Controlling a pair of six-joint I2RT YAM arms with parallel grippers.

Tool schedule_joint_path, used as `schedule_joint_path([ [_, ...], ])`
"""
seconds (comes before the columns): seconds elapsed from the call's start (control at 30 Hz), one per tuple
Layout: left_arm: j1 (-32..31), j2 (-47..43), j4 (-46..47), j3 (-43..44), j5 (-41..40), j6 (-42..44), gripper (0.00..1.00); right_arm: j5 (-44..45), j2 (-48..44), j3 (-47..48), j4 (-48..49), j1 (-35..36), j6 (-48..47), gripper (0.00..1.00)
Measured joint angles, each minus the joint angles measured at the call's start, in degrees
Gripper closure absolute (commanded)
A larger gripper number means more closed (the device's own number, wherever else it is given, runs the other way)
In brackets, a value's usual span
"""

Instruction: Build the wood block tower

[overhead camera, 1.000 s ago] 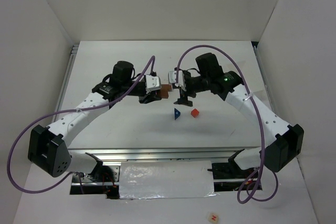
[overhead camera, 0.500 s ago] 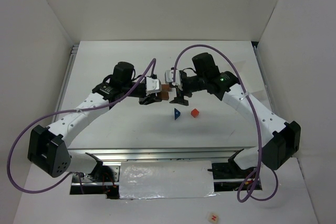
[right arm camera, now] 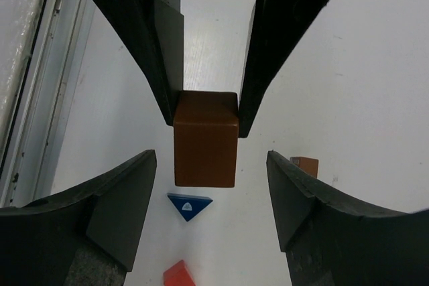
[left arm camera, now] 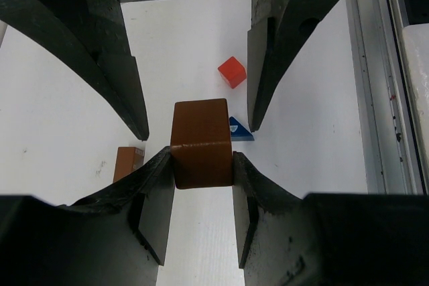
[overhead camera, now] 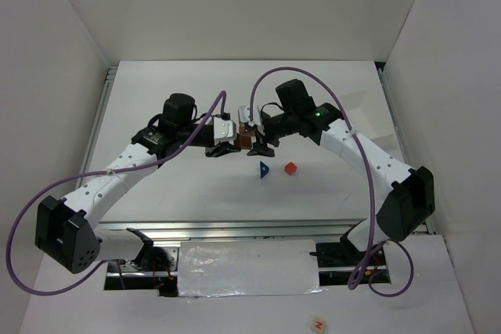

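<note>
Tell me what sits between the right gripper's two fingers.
The brown block held by the left gripper; the right wrist view shows a gap on each side, the right gripper open around it.

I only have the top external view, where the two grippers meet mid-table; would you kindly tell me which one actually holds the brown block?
Observer: The left gripper does; its wrist camera shows both fingers pressed against the brown block at its sides.
Operator: Thank you. Is the right gripper shut on it too?
Observer: No; in the right wrist view the right gripper is open, with a gap between each finger and the block.
Operator: Do the arms hide anything from me?
Observer: Yes, a second brown block lies on the table beneath them, apart from the blue wedge and the red cube.
</note>
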Motion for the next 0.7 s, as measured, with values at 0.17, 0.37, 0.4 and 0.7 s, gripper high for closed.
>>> schedule_joint_path([
  [0.17,0.0,0.0,0.0,-0.1,0.0,0.0,1.00,-1.1,-0.1,0.0,0.4,0.7,0.2,0.30],
  [0.37,0.0,0.0,0.1,-0.6,0.0,0.0,1.00,-1.2,-0.3,0.0,0.4,1.0,0.6,0.42],
  [0.4,0.0,0.0,0.1,-0.7,0.0,0.0,1.00,-1.2,-0.3,0.0,0.4,1.0,0.6,0.44],
  [0.7,-0.1,0.0,0.1,-0.8,0.0,-0.1,1.00,-1.4,-0.3,0.0,0.4,1.3,1.4,0.59],
])
